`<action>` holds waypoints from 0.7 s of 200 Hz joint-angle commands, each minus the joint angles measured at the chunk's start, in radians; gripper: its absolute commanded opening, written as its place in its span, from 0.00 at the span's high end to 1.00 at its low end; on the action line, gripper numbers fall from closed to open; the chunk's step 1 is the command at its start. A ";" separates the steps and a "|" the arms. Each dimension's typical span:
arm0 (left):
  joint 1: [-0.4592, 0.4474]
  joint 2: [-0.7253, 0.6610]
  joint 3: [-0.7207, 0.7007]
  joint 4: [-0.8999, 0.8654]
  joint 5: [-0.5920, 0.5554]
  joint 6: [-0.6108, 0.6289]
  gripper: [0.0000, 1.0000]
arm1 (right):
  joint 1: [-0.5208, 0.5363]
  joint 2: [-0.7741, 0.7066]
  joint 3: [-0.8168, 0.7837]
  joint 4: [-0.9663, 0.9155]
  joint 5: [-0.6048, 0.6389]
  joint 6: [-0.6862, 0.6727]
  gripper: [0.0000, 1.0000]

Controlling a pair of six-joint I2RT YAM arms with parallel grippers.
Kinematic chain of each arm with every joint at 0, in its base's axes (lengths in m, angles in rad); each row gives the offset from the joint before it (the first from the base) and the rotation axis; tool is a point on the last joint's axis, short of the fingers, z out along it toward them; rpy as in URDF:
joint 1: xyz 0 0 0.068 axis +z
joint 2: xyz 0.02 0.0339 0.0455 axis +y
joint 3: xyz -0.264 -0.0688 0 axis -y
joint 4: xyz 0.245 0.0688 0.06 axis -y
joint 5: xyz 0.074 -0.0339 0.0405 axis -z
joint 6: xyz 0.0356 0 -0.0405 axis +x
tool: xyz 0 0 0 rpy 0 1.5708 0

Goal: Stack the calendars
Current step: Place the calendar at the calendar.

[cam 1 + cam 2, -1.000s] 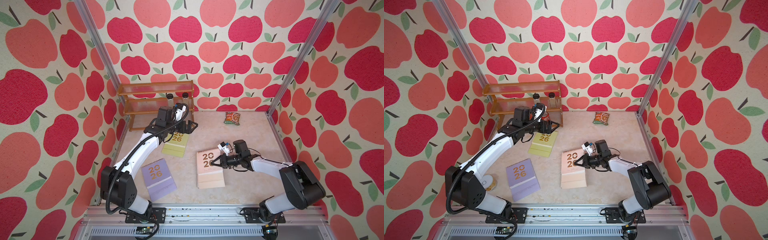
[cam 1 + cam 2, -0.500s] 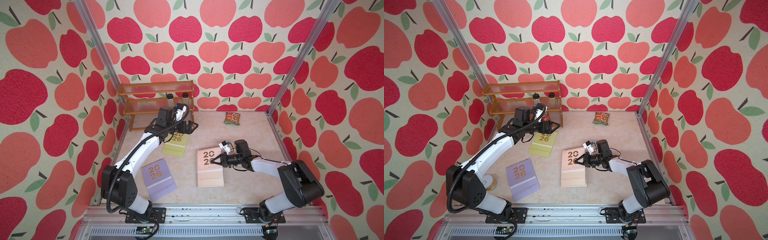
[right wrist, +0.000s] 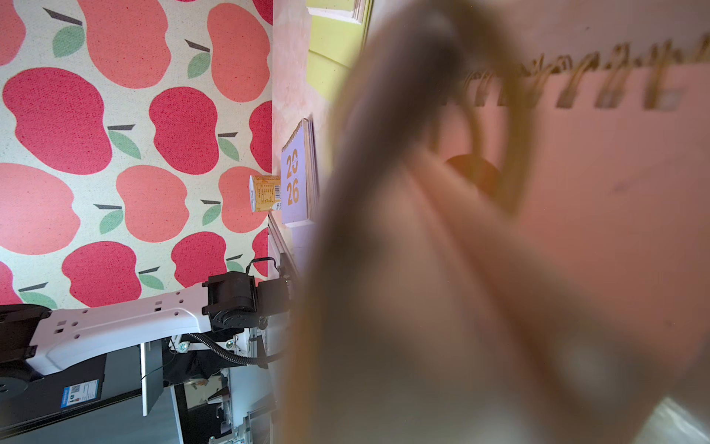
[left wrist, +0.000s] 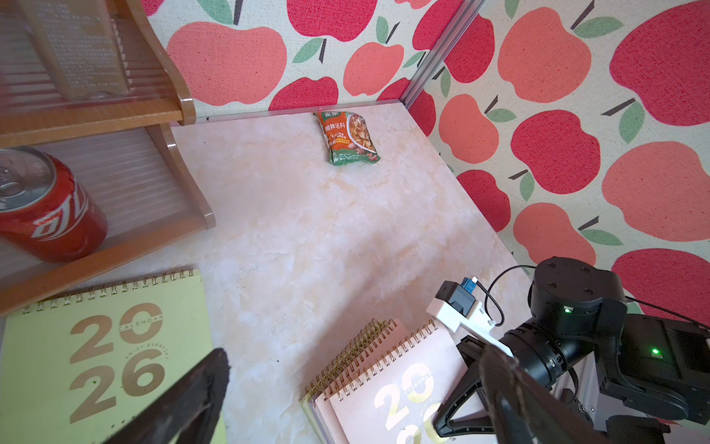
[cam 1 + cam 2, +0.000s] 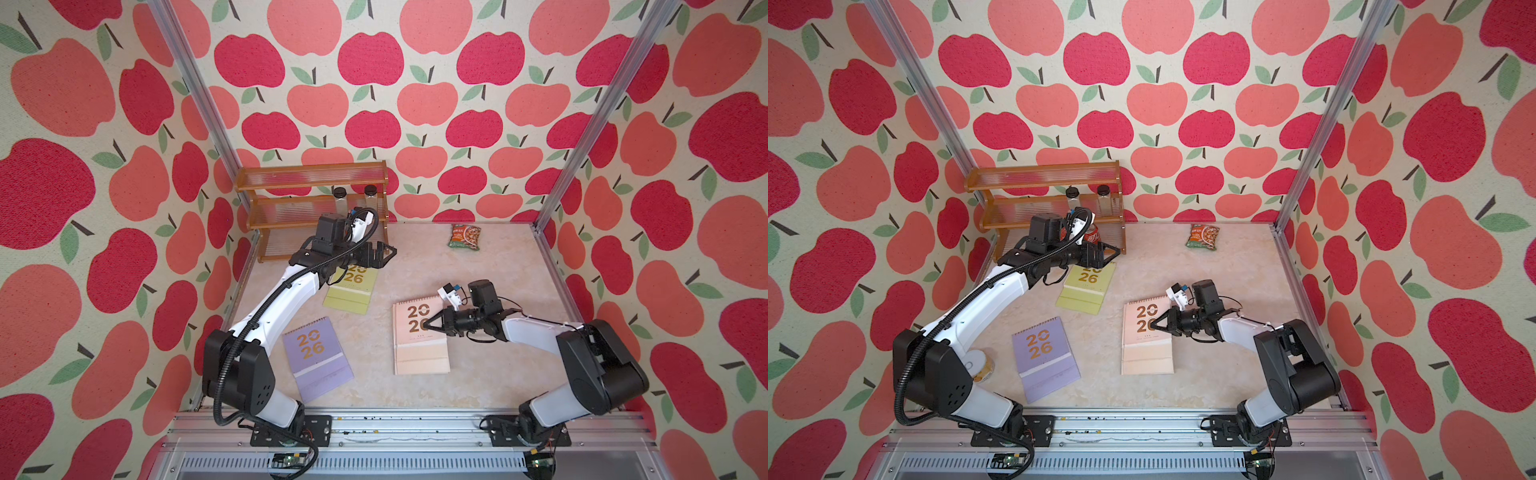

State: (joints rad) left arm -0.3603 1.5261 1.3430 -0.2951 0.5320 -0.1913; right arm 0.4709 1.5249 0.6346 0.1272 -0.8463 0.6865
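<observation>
- Hardly anything has moved since a second ago; both arms and every calendar sit where they were.
- Peach-pink calendar [image 5: 419, 353] [image 5: 1144, 347] [image 4: 384, 384] lies flat on top of a pile mid-table, on the right arm's side. The left wrist view shows edges of another peach, a lilac and a yellow-green one beneath it.
- Right gripper [image 5: 428, 326] [image 5: 1153, 322] [image 4: 438, 421]: jaws closed on the top calendar's right edge, one finger over the cover.
- Yellow-green calendar [image 5: 348, 295] [image 5: 1084, 291] [image 4: 103, 365] lies flat just in front of the rack. Lilac calendar [image 5: 318, 357] [image 5: 1044, 357] [image 3: 294, 180] lies flat near the left arm's base. Both are apart from the pile.
- Left gripper [image 5: 388, 254]: jaws wide, holding nothing, above the yellow-green calendar's spiral edge.
- Wooden rack [image 5: 311, 183] stands in the far left corner, with a red can [image 4: 50, 207] on its lowest shelf.
- Green snack packet [image 5: 464, 237] lies by the back wall.
</observation>
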 commanded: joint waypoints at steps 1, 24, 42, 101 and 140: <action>0.006 0.016 0.005 0.014 0.018 -0.004 0.01 | -0.006 -0.013 0.015 -0.126 0.103 -0.071 0.83; 0.006 0.017 0.007 0.015 0.023 -0.004 0.00 | -0.006 -0.029 0.033 -0.176 0.148 -0.080 0.73; 0.006 0.021 0.007 0.012 0.027 -0.007 0.00 | -0.007 -0.042 0.039 -0.203 0.173 -0.085 0.65; 0.006 0.026 0.010 0.018 0.034 -0.009 0.01 | -0.009 -0.076 0.097 -0.370 0.310 -0.131 0.49; 0.007 0.025 0.009 0.017 0.036 -0.008 0.01 | -0.008 -0.083 0.150 -0.505 0.417 -0.161 0.46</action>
State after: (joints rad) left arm -0.3603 1.5410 1.3430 -0.2951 0.5503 -0.1917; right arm 0.4686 1.4677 0.7433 -0.2398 -0.5369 0.5743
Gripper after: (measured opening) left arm 0.993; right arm 0.531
